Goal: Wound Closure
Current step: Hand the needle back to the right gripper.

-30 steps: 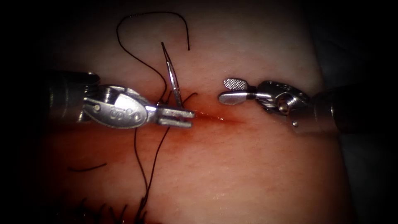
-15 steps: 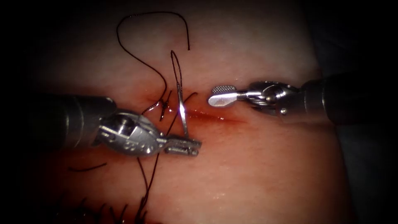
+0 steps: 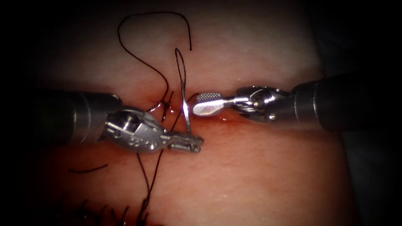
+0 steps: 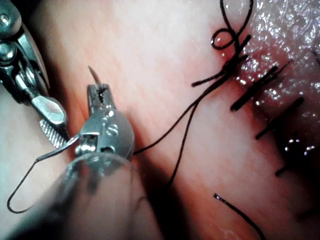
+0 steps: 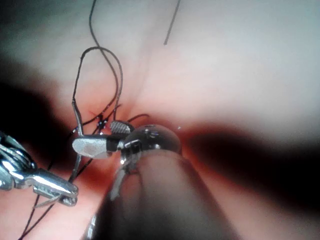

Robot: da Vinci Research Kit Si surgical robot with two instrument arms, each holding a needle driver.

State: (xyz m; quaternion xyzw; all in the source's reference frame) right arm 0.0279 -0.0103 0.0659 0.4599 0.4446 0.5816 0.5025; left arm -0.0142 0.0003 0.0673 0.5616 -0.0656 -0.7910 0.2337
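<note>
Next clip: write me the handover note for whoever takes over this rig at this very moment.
Left hand: shut on the needle near its point. The needle is out of the tissue, upright over the cut.
Right hand: open, empty, beside the needle.
Thread: loops from the needle's tail, above the cut.
Done: knotted stitch at the cut's left end.
Left: cut to its right unstitched.

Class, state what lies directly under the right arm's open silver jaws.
Under the right arm's tool lie the red-stained cut in the pale pork tissue and the curved steel needle, held near its tip by the left arm's tool. The cut beneath the jaws is unstitched.
</note>
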